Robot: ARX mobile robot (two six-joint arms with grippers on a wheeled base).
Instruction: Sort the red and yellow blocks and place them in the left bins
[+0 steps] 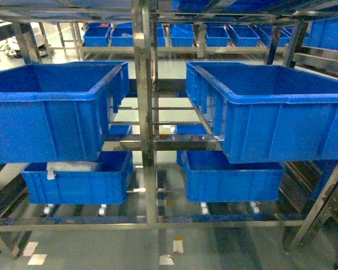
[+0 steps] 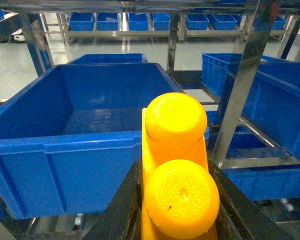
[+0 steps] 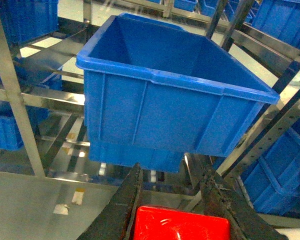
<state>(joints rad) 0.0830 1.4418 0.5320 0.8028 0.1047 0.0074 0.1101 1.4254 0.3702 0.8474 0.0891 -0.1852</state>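
In the left wrist view a yellow block (image 2: pixel 176 150) with two round studs is clamped between the black fingers of my left gripper (image 2: pixel 175 172). It hangs in front of the near wall of a large blue bin (image 2: pixel 65 145), which looks empty. In the right wrist view a red block (image 3: pixel 180 225) sits between the fingers of my right gripper (image 3: pixel 170 172), low at the frame's bottom edge. It is held below and in front of another blue bin (image 3: pixel 165 107). Neither gripper shows in the head view.
A steel rack holds two upper blue bins, left (image 1: pixel 45 121) and right (image 1: pixel 281 129), split by an upright post (image 1: pixel 143 84). Two smaller blue bins, one (image 1: pixel 76 183) and another (image 1: pixel 234 180), sit on the lower shelf. More bins line the far racks.
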